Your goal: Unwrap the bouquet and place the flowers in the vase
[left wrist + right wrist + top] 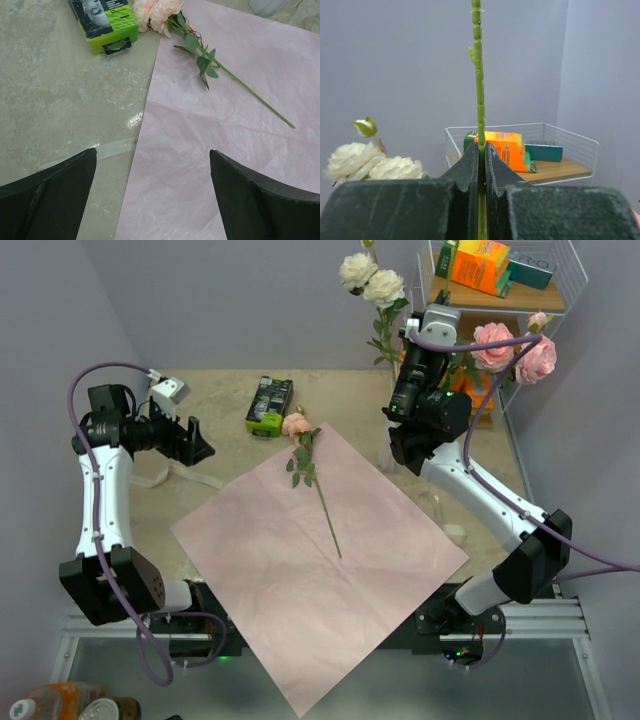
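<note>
A: One pink flower (296, 424) lies across the paper (300, 590), stem on it, bloom on the desk (225, 390) just past its far corner. L claw (151, 160)?
B: Jaws wide apart, nothing held; hovers at paper's left edge.
A: R claw (481, 152)?
B: Clamped on a green stem (479, 75), stem upright, beyond paper's far-right edge. Vase (267, 5) stands just off that edge; cream blooms (370, 280) beyond paper.
</note>
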You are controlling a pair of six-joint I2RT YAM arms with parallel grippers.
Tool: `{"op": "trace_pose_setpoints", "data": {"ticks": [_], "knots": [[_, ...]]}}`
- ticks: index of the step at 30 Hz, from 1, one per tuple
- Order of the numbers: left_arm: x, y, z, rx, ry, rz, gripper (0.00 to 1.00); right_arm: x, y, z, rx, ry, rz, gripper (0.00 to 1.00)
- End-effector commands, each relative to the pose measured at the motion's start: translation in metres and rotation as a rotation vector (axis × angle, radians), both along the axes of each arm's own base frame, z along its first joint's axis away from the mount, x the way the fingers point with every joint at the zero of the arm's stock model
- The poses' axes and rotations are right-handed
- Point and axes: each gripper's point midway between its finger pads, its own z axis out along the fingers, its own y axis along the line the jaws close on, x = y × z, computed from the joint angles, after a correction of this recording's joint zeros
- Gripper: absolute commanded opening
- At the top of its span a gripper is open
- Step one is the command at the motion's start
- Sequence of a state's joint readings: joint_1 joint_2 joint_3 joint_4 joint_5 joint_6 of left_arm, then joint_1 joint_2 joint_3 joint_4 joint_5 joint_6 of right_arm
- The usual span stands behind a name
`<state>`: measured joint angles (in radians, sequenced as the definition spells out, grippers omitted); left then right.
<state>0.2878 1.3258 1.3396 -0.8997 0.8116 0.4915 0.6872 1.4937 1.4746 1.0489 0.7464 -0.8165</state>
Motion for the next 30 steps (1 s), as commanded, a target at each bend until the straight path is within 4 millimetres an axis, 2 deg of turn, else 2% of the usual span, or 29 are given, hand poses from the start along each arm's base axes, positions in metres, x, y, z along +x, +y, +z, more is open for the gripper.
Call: {"op": "trace_pose_setpoints", "data": {"ticks": [1,13,18,30], "knots": [[0.019,0.001,0.021,-0.018,-0.075,-0.033,0.99,-0.002,-0.02,0.01,0.057,-0.106,-0.032,0.0],[0.035,0.002,0.007,-0.045,-0.052,-0.053,0.99,0.041,-0.019,-0.022,0.068,-0.096,-0.033,0.0],[0.039,0.005,0.003,-0.037,-0.046,-0.05,0.99,0.058,-0.015,-0.046,0.066,-0.07,-0.044,0.0],[0.044,0.007,-0.005,-0.032,-0.03,-0.051,0.99,0.074,-0.019,-0.078,0.057,-0.037,-0.071,0.0]]}}
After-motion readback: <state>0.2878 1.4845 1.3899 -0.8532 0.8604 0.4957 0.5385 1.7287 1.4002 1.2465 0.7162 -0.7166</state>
